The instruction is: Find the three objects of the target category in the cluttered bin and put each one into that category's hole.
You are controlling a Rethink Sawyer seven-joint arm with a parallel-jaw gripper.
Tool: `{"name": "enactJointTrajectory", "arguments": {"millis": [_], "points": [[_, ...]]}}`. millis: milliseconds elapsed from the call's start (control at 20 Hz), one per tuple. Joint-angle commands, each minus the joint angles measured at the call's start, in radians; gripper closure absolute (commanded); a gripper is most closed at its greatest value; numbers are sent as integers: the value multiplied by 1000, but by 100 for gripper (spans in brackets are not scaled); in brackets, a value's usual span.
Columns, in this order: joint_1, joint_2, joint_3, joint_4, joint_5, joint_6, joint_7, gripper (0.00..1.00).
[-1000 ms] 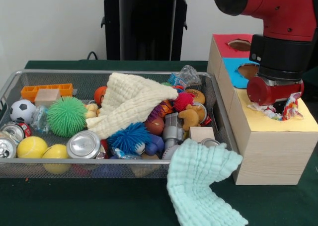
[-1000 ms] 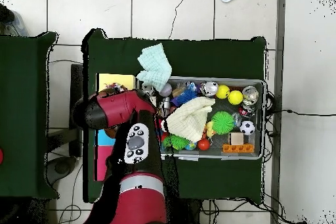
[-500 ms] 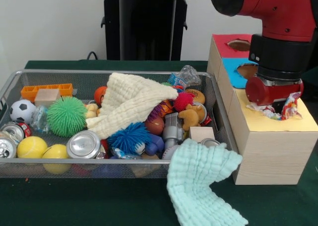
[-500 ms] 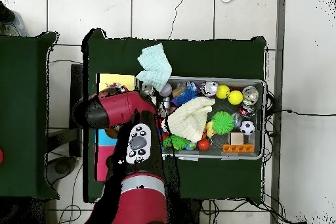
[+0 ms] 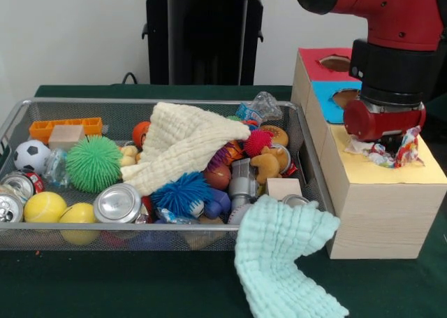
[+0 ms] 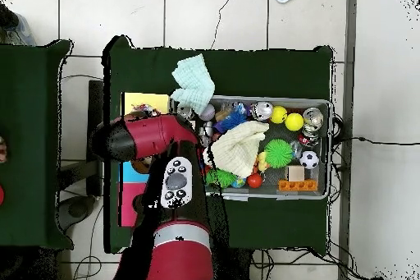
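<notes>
Wrapper over the yellow hole, arm lifting

Crinkled wrapper point(image 5: 391, 150) sits on the yellow section of the wooden box point(image 5: 380, 206), under my pincer point(image 5: 387, 145). My wrist has risen slightly in the last second while the wrapper stayed put. I cannot tell how far the pincer is open, or whether it grips the wrapper. Likely not dropped in yet; the bin point(image 5: 21, 112) remains cluttered.

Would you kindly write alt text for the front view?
A red robot arm hangs over the yellow section of a wooden box, crumpled wrappers beneath it. Beside it, a wire bin holds balls, cans and cloths.
</notes>
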Motion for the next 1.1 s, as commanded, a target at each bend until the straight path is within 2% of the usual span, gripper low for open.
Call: {"name": "enactJointTrajectory", "arguments": {"millis": [50,900,1100], "points": [[-84,-101,-3,98,37,250,92,0],[-101,-100,31,57,29,304,72,0],[-104,-108,34,70,27,299,77,0]]}}
